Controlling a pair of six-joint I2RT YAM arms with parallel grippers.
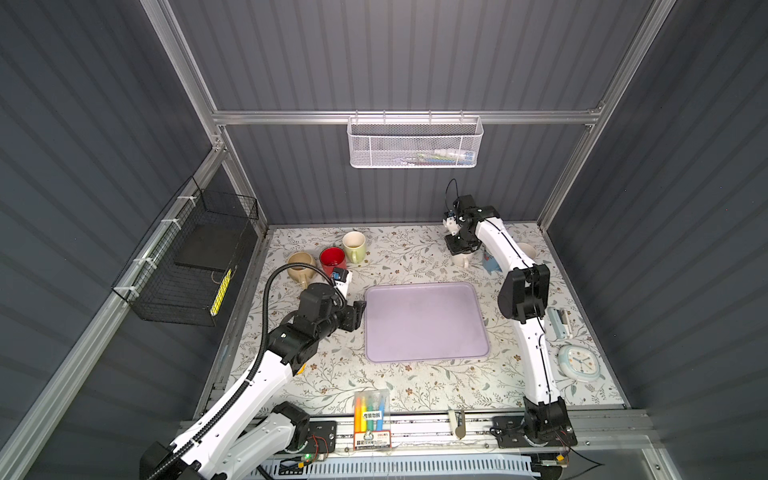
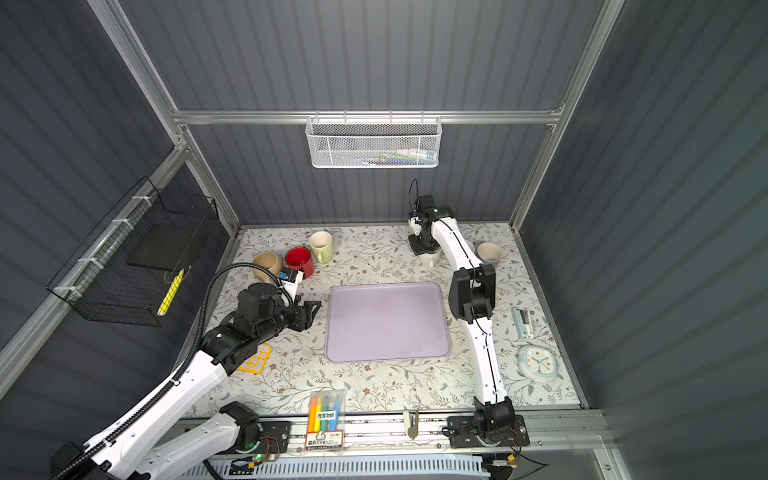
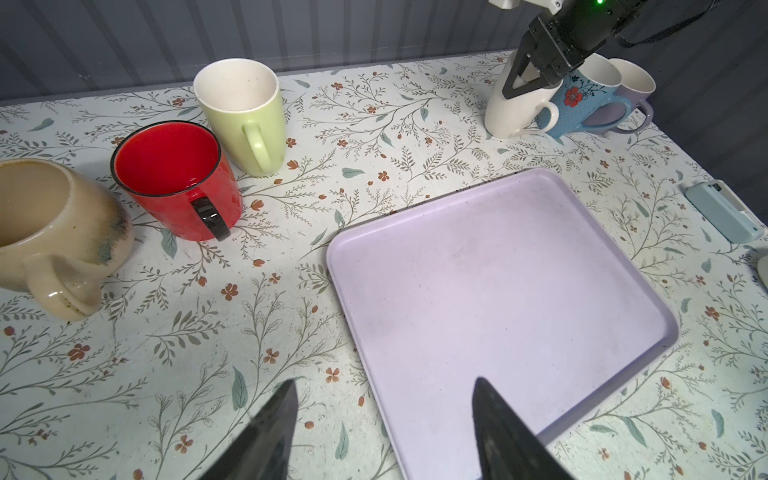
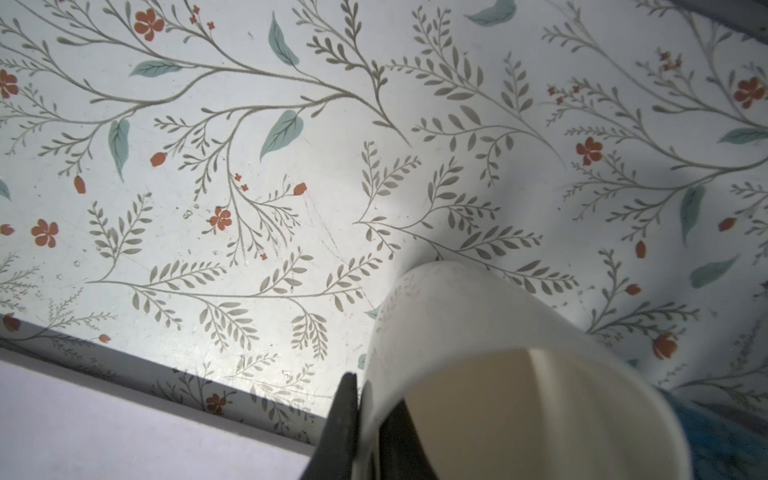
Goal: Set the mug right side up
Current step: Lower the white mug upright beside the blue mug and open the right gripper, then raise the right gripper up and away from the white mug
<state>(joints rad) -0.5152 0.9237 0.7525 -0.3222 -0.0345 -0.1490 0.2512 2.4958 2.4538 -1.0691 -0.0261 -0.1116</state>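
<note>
My right pincer [image 4: 368,428] is clamped on the mug's [image 4: 457,316] wall, one finger inside, one outside. The mug sits mouth up at the back right, beside a blue mug [image 3: 582,104]. My left pincer [image 3: 384,386] gapes empty just left of the tray [image 3: 498,270].

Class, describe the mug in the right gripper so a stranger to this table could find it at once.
Past the far right corner of the lilac tray, three mugs cluster near the back wall. It is the plain white mug, its rim clamped by the right gripper; its neighbours are a blue mug with a red flower and a pale purple mug.
</note>
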